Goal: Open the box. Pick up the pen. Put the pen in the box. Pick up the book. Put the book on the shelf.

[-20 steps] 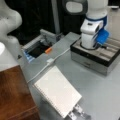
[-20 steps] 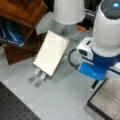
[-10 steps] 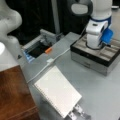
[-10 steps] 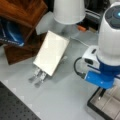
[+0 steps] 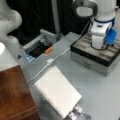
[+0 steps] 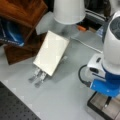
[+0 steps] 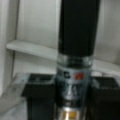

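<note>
In the wrist view the pen [image 7: 76, 50] fills the middle, standing upright between two dark pads [image 7: 40, 100] of the pincer [image 7: 72, 105], which is clamped on it. Its lower end is cut off by the bottom edge, and its black barrel runs out of the top. Behind it lie the pale dividers of the box interior.

In both front views the pincer [image 5: 100, 46] is low over the open box [image 5: 96, 60], mostly hidden by the white and blue wrist; only a thin dark sliver of pen [image 6: 107, 101] shows below the blue part in a front view. The box lid cannot be made out.

Farther off, the book [image 5: 58, 91] leans tilted on a metal stand [image 5: 78, 112] on the grey table [image 5: 100, 92], its lower edge hiding most of the stand. The shelf [image 5: 13, 95] sits beside it, cut off at a front view's left and bottom edges.
</note>
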Robot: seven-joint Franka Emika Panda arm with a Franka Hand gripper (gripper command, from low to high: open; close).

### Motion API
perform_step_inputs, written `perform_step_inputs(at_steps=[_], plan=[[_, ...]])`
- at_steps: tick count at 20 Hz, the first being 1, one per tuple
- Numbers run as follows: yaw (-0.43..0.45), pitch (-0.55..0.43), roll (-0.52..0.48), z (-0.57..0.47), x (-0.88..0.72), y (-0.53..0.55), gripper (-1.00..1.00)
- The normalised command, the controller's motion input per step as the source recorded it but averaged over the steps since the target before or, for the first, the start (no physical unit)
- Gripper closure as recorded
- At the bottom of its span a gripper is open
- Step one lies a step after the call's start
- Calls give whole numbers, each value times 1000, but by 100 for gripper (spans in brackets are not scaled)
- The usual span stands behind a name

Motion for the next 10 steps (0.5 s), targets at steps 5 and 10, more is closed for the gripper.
perform_step_inputs(at_steps=[5,10], plan=[[-232,81,68,-172,65,164,100],[-258,46,60,-119,-14,172,100]])
